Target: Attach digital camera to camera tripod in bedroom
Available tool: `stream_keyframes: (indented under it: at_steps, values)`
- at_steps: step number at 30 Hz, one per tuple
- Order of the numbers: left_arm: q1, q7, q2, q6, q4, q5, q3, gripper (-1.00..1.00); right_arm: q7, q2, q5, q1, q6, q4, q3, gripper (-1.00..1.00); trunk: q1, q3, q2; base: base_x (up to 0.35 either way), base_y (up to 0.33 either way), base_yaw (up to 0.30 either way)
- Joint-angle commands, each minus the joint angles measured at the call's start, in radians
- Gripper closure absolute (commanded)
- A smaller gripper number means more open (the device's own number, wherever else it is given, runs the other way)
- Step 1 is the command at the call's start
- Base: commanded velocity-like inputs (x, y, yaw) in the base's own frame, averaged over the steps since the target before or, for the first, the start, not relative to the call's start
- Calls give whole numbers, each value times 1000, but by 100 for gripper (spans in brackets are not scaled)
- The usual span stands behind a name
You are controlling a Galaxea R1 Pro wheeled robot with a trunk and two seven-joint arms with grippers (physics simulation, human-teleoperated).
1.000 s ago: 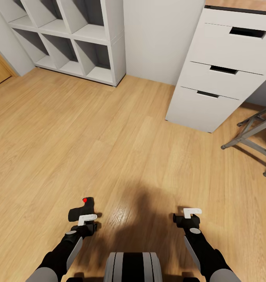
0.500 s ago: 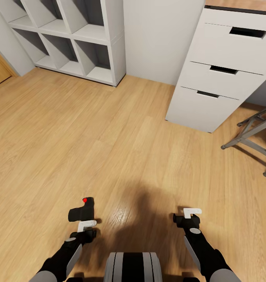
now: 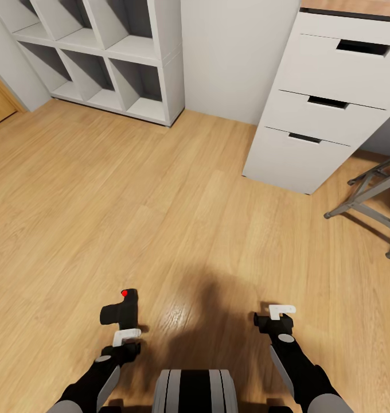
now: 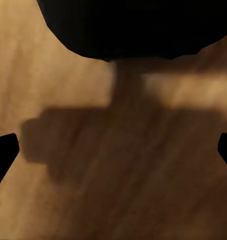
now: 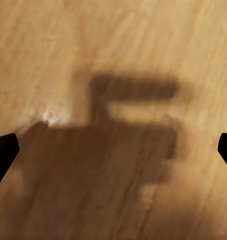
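Note:
The digital camera (image 3: 119, 310), a small black box with a red button on top, sits on the light wood floor just ahead of my left gripper (image 3: 127, 336). That gripper is open and a short gap separates it from the camera. In the left wrist view the camera (image 4: 133, 25) is a dark mass beyond the spread fingertips (image 4: 3, 152). My right gripper (image 3: 281, 312) hangs open over bare floor, holding nothing; its wrist view has only its fingertips (image 5: 4, 150) at the edges. The camera tripod is out of view.
A white three-drawer dresser (image 3: 327, 103) stands ahead on the right. A low grey metal folding frame (image 3: 370, 201) lies beside it. A grey cube shelf (image 3: 103, 57) fills the back left corner against the wall. Wood floor stretches between them.
My left gripper has drawn back toward my body, away from the camera. The camera has stayed where it was. The right arm has not moved.

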Motion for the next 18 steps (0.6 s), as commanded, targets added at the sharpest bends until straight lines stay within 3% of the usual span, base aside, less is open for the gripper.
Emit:
stream_keyframes:
  at_steps: [1, 9, 18]
  values:
    - [0, 5, 0, -9, -2, 9, 1, -100, -3, 0, 6, 0, 8, -2, 1, -100, 0, -1, 0, 0, 0, 0]
    - [0, 48, 0, -108, 31, 6, -3, -100, -3, 0, 6, 0, 6, -2, 1, -100, 0, -1, 0, 0, 0, 0]
    - [-1, 72, 0, -122, 28, 1, -6, -100, -3, 0, 6, 0, 6, -2, 1, -100, 0, -1, 0, 0, 0, 0]
